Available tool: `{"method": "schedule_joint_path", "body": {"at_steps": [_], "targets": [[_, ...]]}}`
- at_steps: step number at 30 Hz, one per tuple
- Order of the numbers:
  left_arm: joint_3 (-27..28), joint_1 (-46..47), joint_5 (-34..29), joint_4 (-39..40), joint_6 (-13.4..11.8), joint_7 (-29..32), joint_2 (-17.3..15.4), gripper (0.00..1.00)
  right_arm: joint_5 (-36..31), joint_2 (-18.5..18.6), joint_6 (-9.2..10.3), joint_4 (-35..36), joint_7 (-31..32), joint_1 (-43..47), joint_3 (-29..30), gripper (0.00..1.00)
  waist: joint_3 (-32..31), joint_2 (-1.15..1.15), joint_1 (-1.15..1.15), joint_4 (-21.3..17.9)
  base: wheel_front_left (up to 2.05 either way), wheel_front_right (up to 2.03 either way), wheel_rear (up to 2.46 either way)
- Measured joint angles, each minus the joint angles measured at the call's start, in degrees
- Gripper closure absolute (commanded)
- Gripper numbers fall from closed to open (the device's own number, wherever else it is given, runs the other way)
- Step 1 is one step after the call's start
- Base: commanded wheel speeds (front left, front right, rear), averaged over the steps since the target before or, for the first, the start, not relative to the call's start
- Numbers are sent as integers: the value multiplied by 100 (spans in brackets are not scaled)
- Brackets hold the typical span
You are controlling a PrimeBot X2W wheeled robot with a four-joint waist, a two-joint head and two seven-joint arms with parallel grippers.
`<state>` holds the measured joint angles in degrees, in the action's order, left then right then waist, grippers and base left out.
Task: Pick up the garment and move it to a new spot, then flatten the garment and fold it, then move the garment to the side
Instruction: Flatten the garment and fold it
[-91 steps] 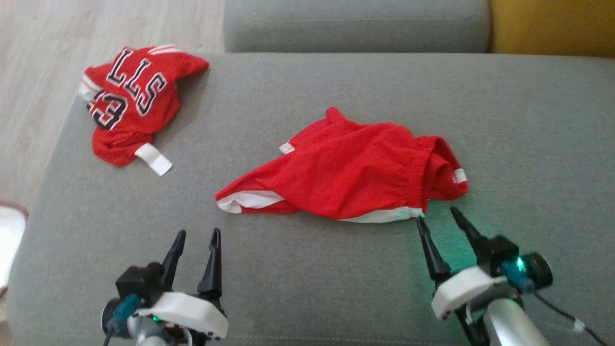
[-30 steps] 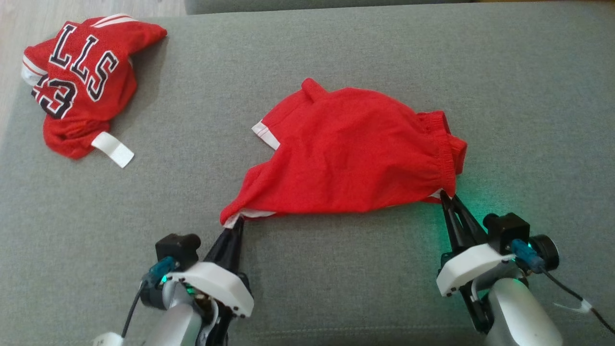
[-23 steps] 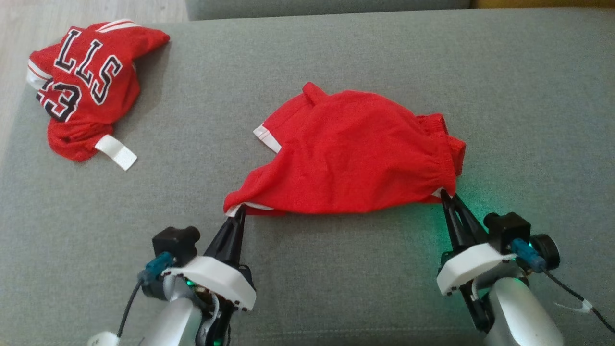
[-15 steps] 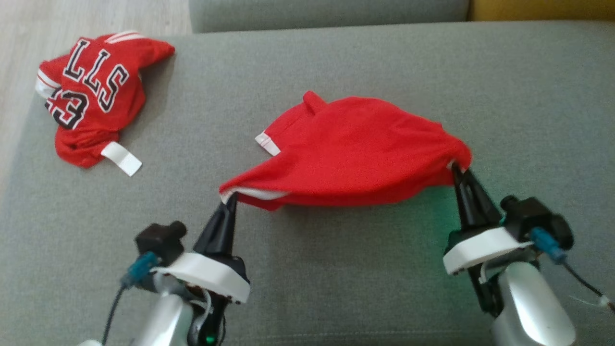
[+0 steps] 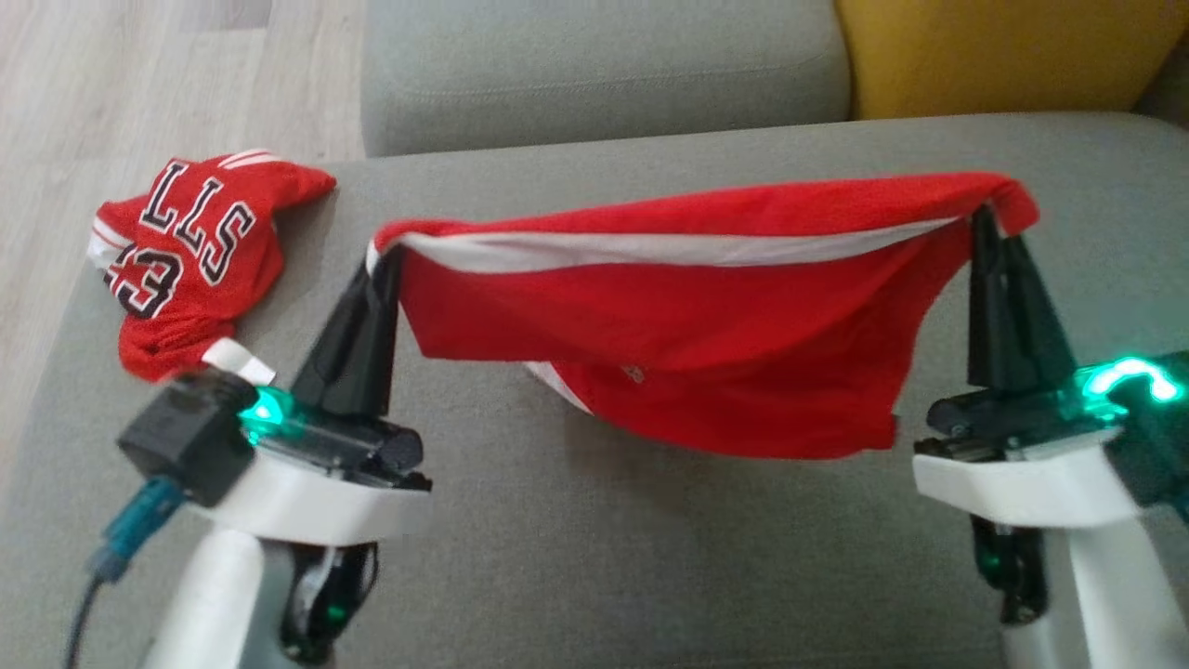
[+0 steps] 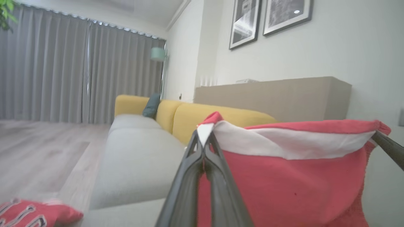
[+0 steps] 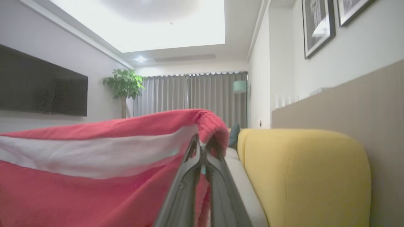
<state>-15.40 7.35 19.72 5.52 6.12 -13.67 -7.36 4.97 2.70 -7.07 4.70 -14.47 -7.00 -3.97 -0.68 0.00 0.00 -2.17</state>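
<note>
We hold the garment (image 5: pixel 669 372) up over the sofa (image 5: pixel 576 539): left gripper (image 5: pixel 385 262) pinched tight on one top corner, right gripper (image 5: pixel 990 221) pinched on the other, cloth sagging between them.

1. The garment (image 5: pixel 706 372) is plain red, with a white band along its top edge from the left tool (image 5: pixel 385 265) to the right tool (image 5: pixel 985 223).
2. Both tools are black-fingered, with white bodies and green lights.
3. Left of the left tool, the jersey (image 5: pixel 200 260) is red with black, white-edged lettering and white stripes.
4. The sofa (image 5: pixel 650 557) beneath the tools is grey; the cushion (image 5: pixel 994 56) beyond the right tool is mustard yellow.
</note>
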Motion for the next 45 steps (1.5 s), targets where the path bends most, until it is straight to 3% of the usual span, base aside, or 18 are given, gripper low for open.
{"method": "schedule_joint_path", "body": {"at_steps": [8, 12, 15, 19, 23, 29, 32, 39, 45], "targets": [[181, 649, -157, 1850, 2, 792, -547, 100, -102, 375, 0, 1769, 334, 56, 77, 100, -79, 0, 0, -117, 0, 0, 0], [263, 975, -70, 2134, 45, 1180, -654, 100, -90, 411, 0, 2095, 637, 19, 123, 100, 21, 0, 0, -116, 0, 0, 0], [294, 1207, 170, 1905, 46, 1423, -694, 100, 227, 482, 0, 2014, 795, -148, 123, 100, 179, 0, 0, -93, 0, 0, 0], [293, 1736, 309, 1057, 78, 1528, -802, 100, 647, 576, 0, 1254, 913, -754, -127, 100, 506, 0, 0, -67, 0, 0, 0], [197, 2741, 366, 16, 94, 1556, -890, 100, 812, 681, 0, 59, 787, -2027, -442, 100, 926, 0, 0, -58, 0, 0, 0], [62, 4944, 307, -1483, 101, 1205, -831, 100, 376, 632, 0, -2020, 249, -4523, -575, 100, 1605, 0, 2, -46, 0, 0, 0], [-29, 5702, 178, -2059, 101, 823, -659, 100, 279, 428, 0, -2920, 103, -5237, -415, 100, 1916, 0, 2, -1, 0, 0, 0], [-380, 5472, 187, -3274, 103, 285, -420, 100, 111, 276, 0, -4353, 2, -5383, -565, 100, 2446, 0, 3, 165, 0, 0, 0], [-757, 4545, 639, -3794, 103, -12, -300, 100, 276, 230, 0, -4512, 0, -4669, -923, 100, 2777, -1, 2, 330, 0, 0, 0]]}}
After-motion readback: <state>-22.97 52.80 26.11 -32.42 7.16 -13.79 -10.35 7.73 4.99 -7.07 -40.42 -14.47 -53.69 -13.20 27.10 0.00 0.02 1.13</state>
